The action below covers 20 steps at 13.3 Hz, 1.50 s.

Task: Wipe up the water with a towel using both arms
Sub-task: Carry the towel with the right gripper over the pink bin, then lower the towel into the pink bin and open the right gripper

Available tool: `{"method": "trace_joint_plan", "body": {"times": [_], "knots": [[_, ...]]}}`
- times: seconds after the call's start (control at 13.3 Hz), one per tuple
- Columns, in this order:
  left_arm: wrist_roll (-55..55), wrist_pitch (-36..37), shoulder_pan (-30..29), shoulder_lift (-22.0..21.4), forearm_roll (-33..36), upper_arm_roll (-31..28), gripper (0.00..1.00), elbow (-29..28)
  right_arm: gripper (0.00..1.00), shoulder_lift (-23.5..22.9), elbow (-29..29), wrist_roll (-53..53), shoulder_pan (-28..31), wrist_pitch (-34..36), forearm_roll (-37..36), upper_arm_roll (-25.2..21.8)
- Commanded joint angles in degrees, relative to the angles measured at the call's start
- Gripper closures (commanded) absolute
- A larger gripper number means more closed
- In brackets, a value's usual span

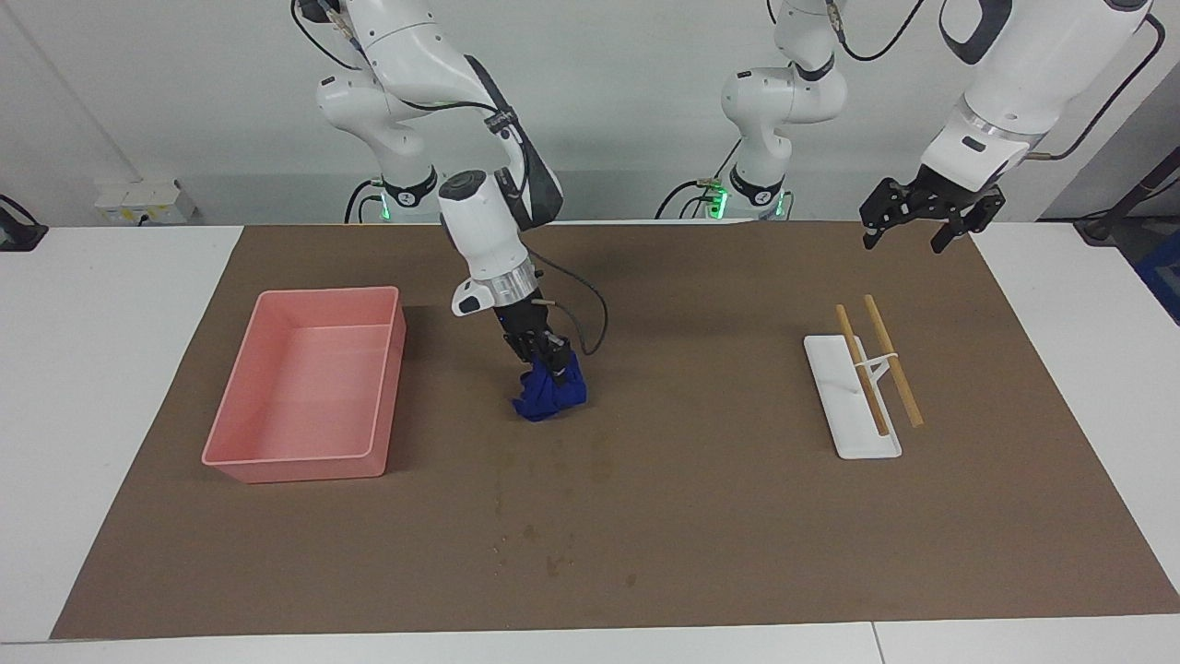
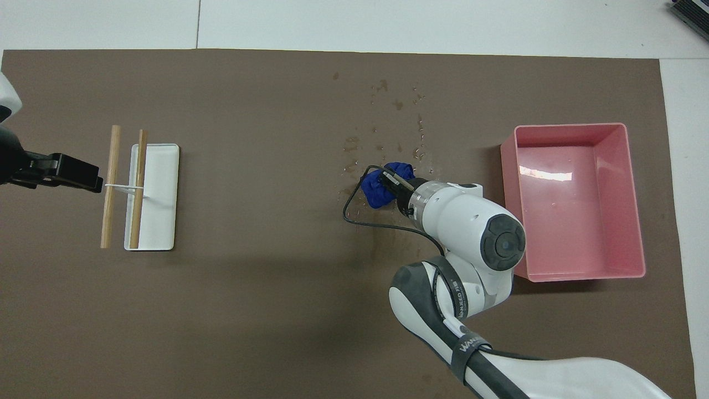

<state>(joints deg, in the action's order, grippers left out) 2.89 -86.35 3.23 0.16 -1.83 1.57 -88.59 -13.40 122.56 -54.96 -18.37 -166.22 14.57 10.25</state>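
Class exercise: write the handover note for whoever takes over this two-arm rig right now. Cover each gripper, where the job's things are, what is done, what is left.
Right gripper: shut on the bunched blue towel, carrying it above the brown mat beside the pink bin.
Left gripper: open, waiting in the air near the white rack with two wooden sticks.
Done: towel picked up and brought to the spill.
Left: water drops remain farther from the robots than the towel.

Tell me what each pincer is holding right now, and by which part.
The right pincer grips the bunched blue towel at its top, held above the brown mat. The left pincer hangs open, holding nothing.
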Motion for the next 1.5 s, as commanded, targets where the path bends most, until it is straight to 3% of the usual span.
{"method": "trace_joint_plan", "body": {"times": [0.0,0.15,0.23,0.38,0.75,0.9,1.05,1.2,1.43], "knots": [[0.54,0.04,-0.94,-1.66,-0.72,0.19,0.0,-2.2,1.0,2.48,-1.8,1.09,0.52,5.87,0.37,0.21],[0.36,0.04,-1.04,-1.66,-0.72,0.19,0.0,-2.29,1.0,7.04,-1.8,1.52,2.97,13.6,0.28,0.12],[0.54,0.04,-1.04,-1.66,-0.72,0.28,0.0,-2.2,1.0,12.37,-1.71,1.87,4.73,21.04,0.28,0.12],[0.36,0.04,-1.04,-1.66,-0.72,0.28,0.0,-2.29,1.0,17.94,-1.19,3.27,7.63,28.9,0.19,0.12],[0.45,0.22,-1.21,-1.66,-0.72,0.19,0.0,-2.29,1.0,28.23,-0.49,28.97,21.32,49.99,0.19,0.12],[0.45,0.3,-1.21,-1.66,-0.72,0.19,0.0,-2.29,1.0,29.47,0.56,44.42,30.1,54.23,0.19,-0.06],[0.45,0.31,-1.21,-1.66,-0.72,0.19,0.0,-2.29,1.0,29.57,2.41,57.03,36.97,53.98,0.19,-0.06],[0.45,0.31,-1.12,-1.66,-0.72,0.19,0.0,-2.29,1.0,27.56,4.52,57.95,39.54,52.15,0.02,-0.06],[0.45,0.31,-1.12,-1.66,-0.72,0.19,0.0,-2.29,1.0,21.59,4.88,57.43,38.76,47.22,-1.38,0.21]]}}
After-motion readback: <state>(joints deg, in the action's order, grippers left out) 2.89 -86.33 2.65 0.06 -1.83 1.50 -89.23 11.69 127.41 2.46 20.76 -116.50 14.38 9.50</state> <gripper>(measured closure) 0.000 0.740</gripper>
